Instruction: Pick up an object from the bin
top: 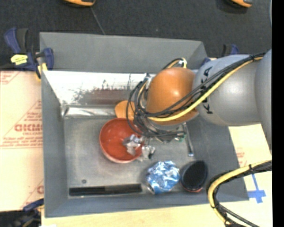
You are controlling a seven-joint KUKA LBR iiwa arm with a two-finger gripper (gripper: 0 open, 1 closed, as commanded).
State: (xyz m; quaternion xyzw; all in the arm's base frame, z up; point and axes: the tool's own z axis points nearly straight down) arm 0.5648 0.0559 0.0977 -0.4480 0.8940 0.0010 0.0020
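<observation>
A: Position of the jaws?

B: Low in the middle of the grey bin (54,141), right at the right-hand rim of a round red bowl (114,138). Hung beneath the orange wrist cover (170,93) of the grey arm (236,96), reaching in from the right.

A: Apart or together?

B: Cannot tell. Just a crowd of shiny metal at the bowl's edge, no gap to make out, and no way to judge any grip on the bowl.

A: And the bowl itself?

B: Flat on the bin floor, opening upward, a little left of centre. Overlapped on its right side by the metal tips. Touching or merely above, cannot tell.

A: Nearest neighbours?

B: Behind the bowl, toward the far wall, an orange rounded thing (121,109), largely hidden by the arm. In front and to the right, a crumpled blue-and-white ball (163,176), near the bowl but apart from it. Just beside that ball, on its right, a black oval thing with a red edge (195,175), touching or very nearly so.

A: Anything further?

B: A long black bar (105,190) flat along the near wall, left of the ball. Also a thin grey rod (189,143) on the floor, right of the jaws, pointing toward the black oval.
</observation>
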